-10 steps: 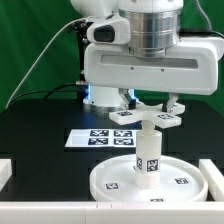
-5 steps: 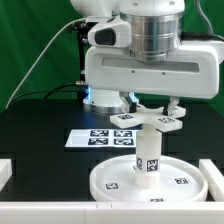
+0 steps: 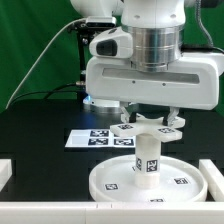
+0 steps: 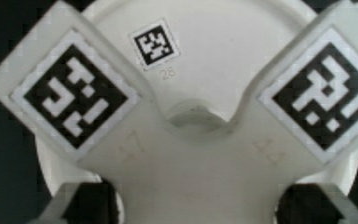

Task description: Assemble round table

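Observation:
The large round disc [image 3: 185, 182] lies flat on the black table at the front. The short thick leg [image 3: 148, 160] stands upright in its middle. The cross-shaped base [image 3: 128, 128] sits on top of the leg. My gripper [image 3: 150, 118] comes straight down over it, shut on the cross-shaped base. In the wrist view the base [image 4: 202, 150] fills the picture with two tagged arms, and its narrow middle lies between my dark fingers [image 4: 78, 202]; my gripper [image 4: 197, 202] closes on that middle. The disc [image 4: 176, 25] shows behind it.
The marker board [image 3: 92, 139] lies flat behind the disc, toward the exterior view's left. White rails stand at the front left [image 3: 5, 172] and front right [image 3: 216, 168] of the table. The robot base [image 3: 100, 98] is at the back.
My hand has sunk a little. The cross-shaped base came down with it on top of the leg. The disc and the leg stay in place.

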`<state>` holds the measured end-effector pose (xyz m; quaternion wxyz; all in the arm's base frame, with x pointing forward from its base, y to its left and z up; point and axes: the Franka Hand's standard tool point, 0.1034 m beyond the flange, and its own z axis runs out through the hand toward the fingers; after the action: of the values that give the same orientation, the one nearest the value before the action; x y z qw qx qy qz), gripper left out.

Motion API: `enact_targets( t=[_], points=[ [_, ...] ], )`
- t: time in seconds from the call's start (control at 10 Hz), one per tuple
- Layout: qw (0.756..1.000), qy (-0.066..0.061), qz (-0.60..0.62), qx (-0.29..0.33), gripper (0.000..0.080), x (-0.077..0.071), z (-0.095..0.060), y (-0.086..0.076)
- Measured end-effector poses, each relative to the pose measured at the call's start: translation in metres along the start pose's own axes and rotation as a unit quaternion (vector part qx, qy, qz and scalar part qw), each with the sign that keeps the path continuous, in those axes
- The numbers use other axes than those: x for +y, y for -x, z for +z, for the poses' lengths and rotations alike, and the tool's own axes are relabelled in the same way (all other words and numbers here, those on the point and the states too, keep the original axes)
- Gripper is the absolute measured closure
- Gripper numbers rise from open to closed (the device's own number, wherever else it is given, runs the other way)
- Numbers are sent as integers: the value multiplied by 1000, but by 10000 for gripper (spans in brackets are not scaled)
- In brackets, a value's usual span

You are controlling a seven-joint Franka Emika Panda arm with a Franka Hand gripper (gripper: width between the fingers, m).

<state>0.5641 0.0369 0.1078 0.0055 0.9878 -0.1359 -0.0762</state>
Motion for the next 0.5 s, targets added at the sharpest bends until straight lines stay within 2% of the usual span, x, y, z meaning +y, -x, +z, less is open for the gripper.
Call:
enact_targets(
  t=[0.5],
  points=[
    [999, -3, 40, 2, 361, 0, 0, 0]
  ],
)
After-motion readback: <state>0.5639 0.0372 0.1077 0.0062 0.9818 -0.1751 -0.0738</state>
